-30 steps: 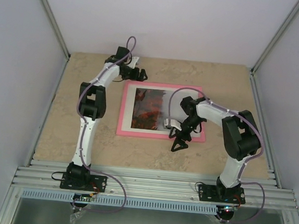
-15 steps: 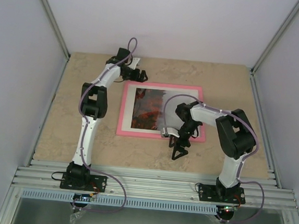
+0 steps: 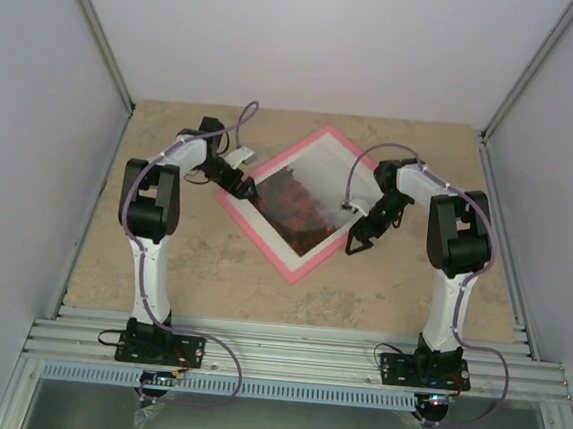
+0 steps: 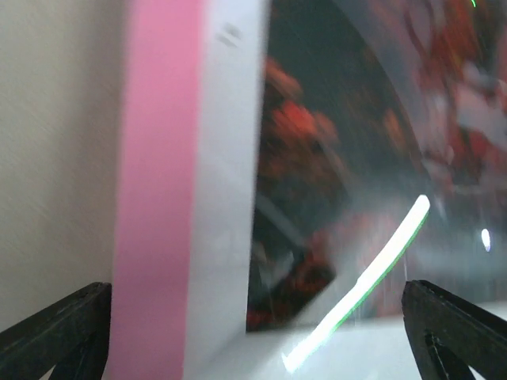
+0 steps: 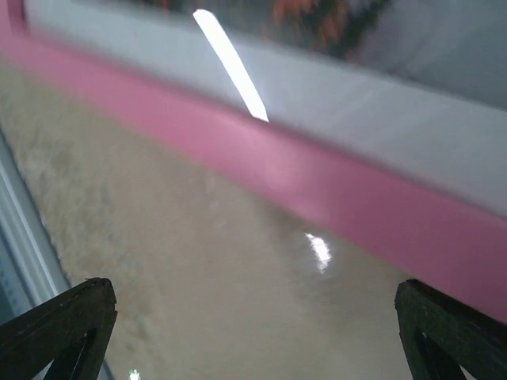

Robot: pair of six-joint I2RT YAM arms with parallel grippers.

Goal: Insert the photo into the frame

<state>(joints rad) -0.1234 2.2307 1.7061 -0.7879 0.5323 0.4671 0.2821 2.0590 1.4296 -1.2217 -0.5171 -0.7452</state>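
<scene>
The frame (image 3: 261,237) is seen lying flat on the tabletop (image 3: 380,293), near its middle, turned so that its corners point toward the far wall, the near edge and the two sides. The photo (image 3: 293,200) is seen inside the pink border, its white margin along the inner edge and the dark red picture facing up.

The left fingers (image 4: 59,328) are spread wide. In the left wrist view only their two dark tips are shown, at the bottom corners, and between them a strip of the pink border, the white margin and part of the print are seen, blurred. From above, they are placed at the frame's left corner; whether the frame is touched cannot be told.

The right fingers (image 5: 67,321) are also spread wide and nothing is held. Bare tabletop is seen between the tips in the right wrist view, with the pink border crossing the upper part. From above, they are placed just beside the frame's near-right edge.
</scene>
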